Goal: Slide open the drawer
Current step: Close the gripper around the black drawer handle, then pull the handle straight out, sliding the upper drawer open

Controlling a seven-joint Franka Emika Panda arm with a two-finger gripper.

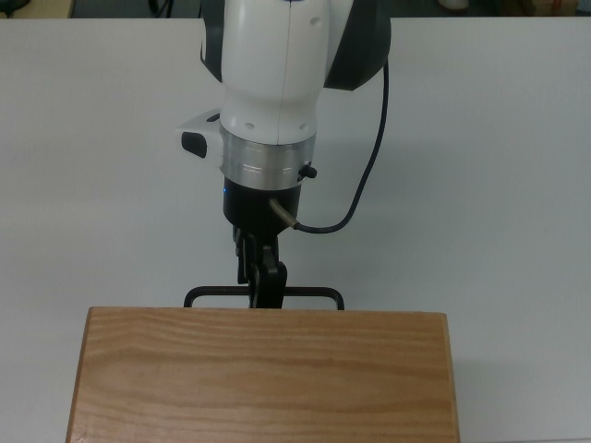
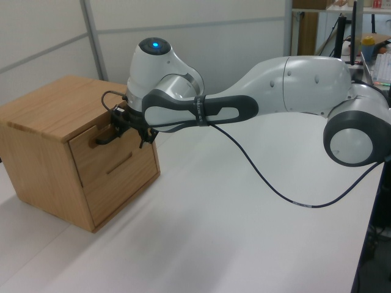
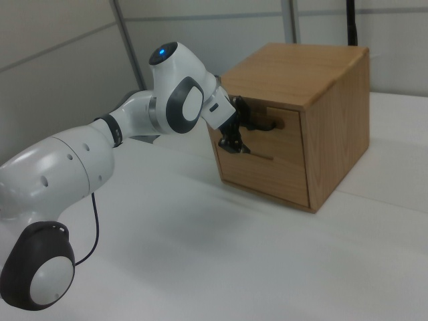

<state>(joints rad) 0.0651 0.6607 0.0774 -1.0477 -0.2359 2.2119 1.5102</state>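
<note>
Claw (image 1: 264, 293) at drawer (image 2: 113, 160) handle (image 1: 263, 297), finger state indeterminate; risk: slipping off thin bar on pull, or dragging cabinet (image 2: 46, 113) across worktop (image 1: 480, 166).

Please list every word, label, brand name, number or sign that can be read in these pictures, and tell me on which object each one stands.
None: no readable text appears in any of the three views.
The cabinet, its drawer and the black handle carry no markings.
The arm and the hand show no legible lettering; only a blue light glows on the arm.
Items on the background shelf are too small to read.
</note>
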